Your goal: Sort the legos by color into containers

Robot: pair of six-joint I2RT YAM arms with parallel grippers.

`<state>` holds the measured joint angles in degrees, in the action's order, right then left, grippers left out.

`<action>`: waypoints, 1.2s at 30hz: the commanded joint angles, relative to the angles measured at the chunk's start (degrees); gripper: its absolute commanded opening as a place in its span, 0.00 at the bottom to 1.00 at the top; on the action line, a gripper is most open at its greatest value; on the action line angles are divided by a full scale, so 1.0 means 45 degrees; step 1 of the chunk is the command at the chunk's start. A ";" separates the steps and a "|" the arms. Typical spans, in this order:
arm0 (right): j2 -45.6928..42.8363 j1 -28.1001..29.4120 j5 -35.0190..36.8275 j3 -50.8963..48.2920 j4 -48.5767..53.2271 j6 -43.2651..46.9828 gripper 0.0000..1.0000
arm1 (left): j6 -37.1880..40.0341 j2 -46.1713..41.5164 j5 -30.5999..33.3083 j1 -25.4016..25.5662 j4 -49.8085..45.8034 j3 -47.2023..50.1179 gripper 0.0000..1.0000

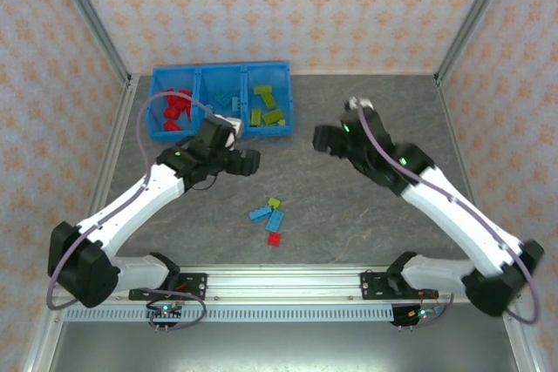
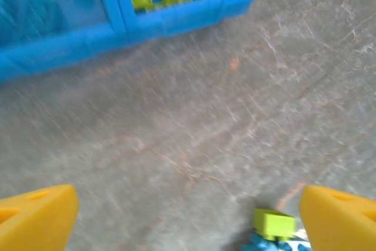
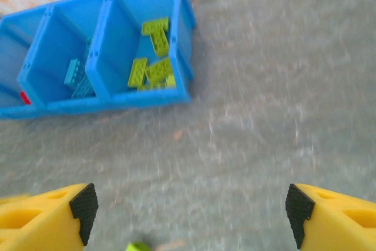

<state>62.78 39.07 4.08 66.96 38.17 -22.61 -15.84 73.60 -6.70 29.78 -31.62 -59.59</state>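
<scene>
Over the table (image 1: 366,206), seen from above, my left claw (image 1: 248,161) hangs just in front of the tray (image 1: 222,133) w/ nothing in it, and my right claw (image 1: 324,138) hovers off to the tray's right, also empty. The tray has red bricks (image 1: 177,109) in the left bin, blue bricks (image 1: 228,98) in the mid bin and lime bricks (image 1: 266,107) in the right bin, so I'd say the sorting is mostly done. Four loose bricks (image 1: 272,218) sit bunched near mid-table, closer to my bases: one lime, two blue, one red nearest me. In the left wrist cam, my left claw (image 2: 188,221) is spread wide, w/ one yellow finger in each bottom corner and bare table between them. A lime loose brick (image 2: 274,223) lies just beside the right-hand finger w/ a blue one touching it below. That fits lining up for the next pick, prob. The tray (image 2: 176,19) is at the top edge and the pic is smeared. In the right wrist cam, my right claw (image 3: 188,216) is also wide apart and holds nothing. It looks toward the tray (image 3: 117,101) up-left, where lime bricks (image 3: 153,57), blue bricks (image 3: 76,77) and a sliver of red (image 3: 24,97) each sit in their own bin. A lime speck (image 3: 138,246) shows at the bottom edge; can't tell what it is.
</scene>
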 commanded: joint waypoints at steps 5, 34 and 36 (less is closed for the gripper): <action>-0.3234 0.0029 -0.1939 -0.4598 -0.0520 -0.3761 0.86 | -0.3844 0.2639 -0.0035 0.2727 -0.1121 -0.0650 0.94; -0.1593 0.0687 -0.5184 -0.6194 -0.2089 -0.4080 0.85 | -0.2394 0.5787 0.0181 0.2816 -0.0975 -0.2318 0.32; -0.0984 0.1042 -0.5316 -0.5777 -0.2164 -0.3861 0.85 | -0.2055 0.5618 0.0548 0.2380 -0.1146 -0.2853 0.32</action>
<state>55.96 42.13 -15.79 39.09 31.18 -41.91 -27.49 102.48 -9.19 42.87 -34.92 -68.62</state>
